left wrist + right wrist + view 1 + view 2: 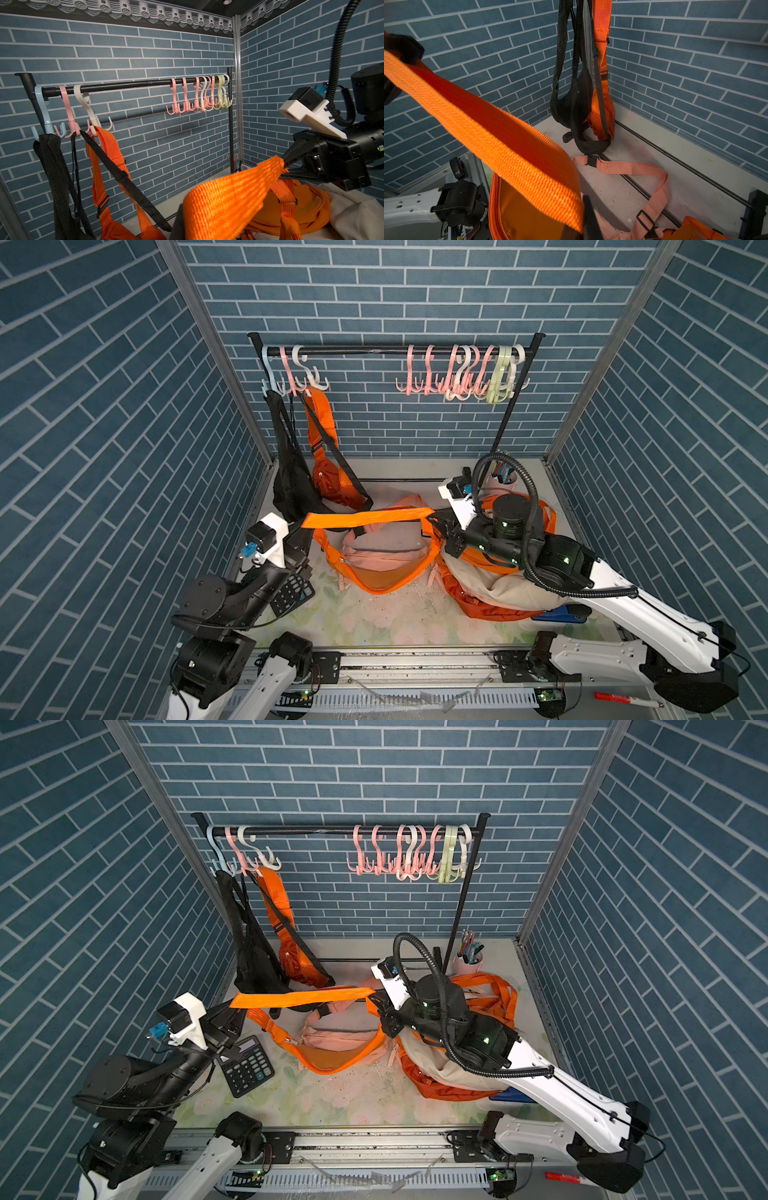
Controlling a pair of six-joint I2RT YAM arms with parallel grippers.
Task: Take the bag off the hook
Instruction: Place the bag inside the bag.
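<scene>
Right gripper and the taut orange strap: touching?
Touching. In the left wrist view the strap narrows into the shut jaws of the right gripper, pinched there with no gap.

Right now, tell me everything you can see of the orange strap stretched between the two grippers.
The orange strap is a broad, flat band of ribbed woven webbing, bright orange. It is pulled taut and nearly level above the table. The left gripper is shut on one end and the right gripper on the other. Past each grip it drops to the orange waist bag sagging beneath. Nothing else visibly touches it.
</scene>
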